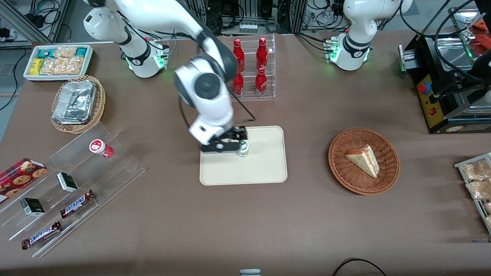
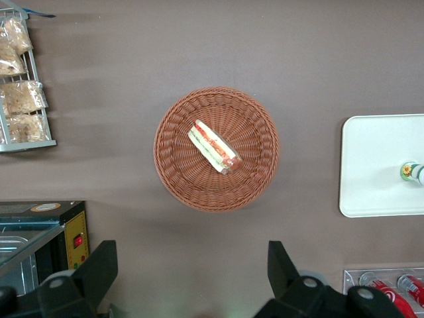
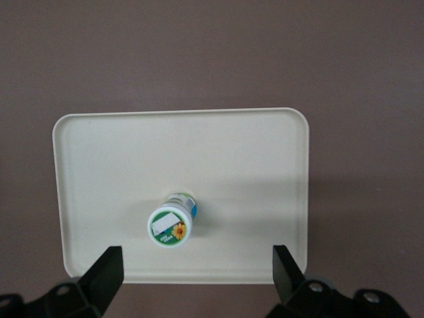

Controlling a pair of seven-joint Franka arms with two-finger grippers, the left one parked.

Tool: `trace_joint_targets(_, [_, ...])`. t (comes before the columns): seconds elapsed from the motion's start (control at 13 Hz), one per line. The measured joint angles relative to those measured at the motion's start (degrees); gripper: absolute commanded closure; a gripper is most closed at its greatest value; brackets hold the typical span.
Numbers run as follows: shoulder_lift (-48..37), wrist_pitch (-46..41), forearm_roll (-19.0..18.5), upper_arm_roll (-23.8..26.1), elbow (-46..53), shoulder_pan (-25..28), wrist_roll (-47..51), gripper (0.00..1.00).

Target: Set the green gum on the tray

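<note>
On the tray (image 1: 264, 168), the green gum (image 1: 243, 148) stands upright on its base, white lid with a green ring and a yellow flower mark facing up; lid wording is illegible. Hand (image 1: 230, 142) sits above the tray, fingers (image 3: 106, 271) spread apart and clear of the bottle. Toward the working arm's end of the counter (image 1: 245, 222), two bars (image 1: 76, 204) on clear acrylic steps read "SNICKERS". A red-labelled bottle (image 1: 100, 148) lies there too.
</note>
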Motion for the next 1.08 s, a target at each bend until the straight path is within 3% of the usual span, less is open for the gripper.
trace_joint_targets(0.23, [-9.4, -10.47, 0.0, -0.23, -1.14, -5.94, -3.58, 0.0])
trace_joint_targets(0.54, [-17.33, -21.88, -0.9, -0.43, -2.49, -17.6, -16.39, 0.0])
trace_joint_targets(0.77, [-19.92, -23.97, -5.45, -0.52, -5.23, -24.32, -25.63, 0.0])
trace_joint_targets(1.08, [-22.14, -24.0, -5.76, -0.53, -8.85, -32.68, -35.07, 0.0])
